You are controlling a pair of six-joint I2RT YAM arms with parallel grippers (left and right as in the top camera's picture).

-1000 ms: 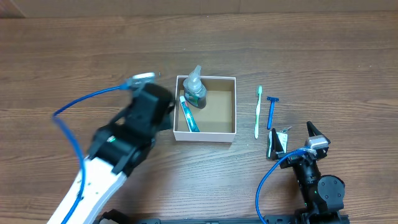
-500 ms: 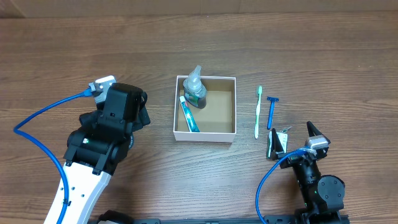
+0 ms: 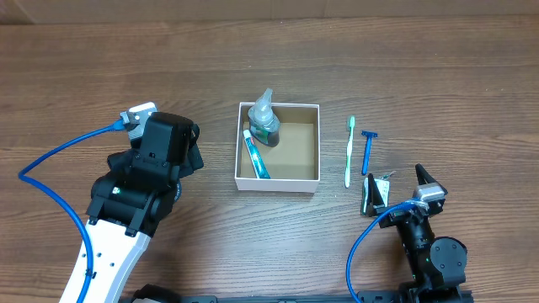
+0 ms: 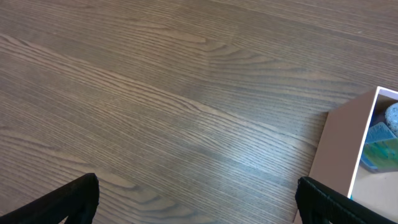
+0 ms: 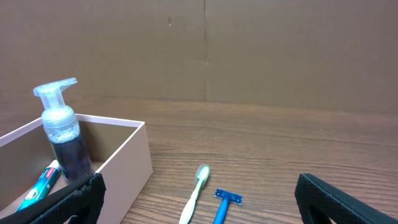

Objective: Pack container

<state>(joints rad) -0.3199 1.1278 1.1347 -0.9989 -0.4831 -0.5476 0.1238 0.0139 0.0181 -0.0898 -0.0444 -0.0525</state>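
On the wooden table (image 3: 438, 67), one box (image 3: 278, 184) dead centre, within reach of both arms. Off to its left, left gripper (image 4: 199, 202), spread wide and empty over bare wood, likely standing clear. Front right, right gripper (image 3: 396, 187), also wide, nothing in it, facing the loose items. Inside the box: one pump bottle (image 3: 264, 124), one toothpaste tube (image 3: 256, 156), tucked along the left wall, leaving room. Just outside on the right: one toothbrush (image 3: 349, 151), one razor (image 3: 367, 150), side by side, waiting.

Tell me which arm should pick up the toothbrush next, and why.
Right. The toothbrush lies right of the container, just ahead of the open right gripper; the left gripper sits on the container's far side.
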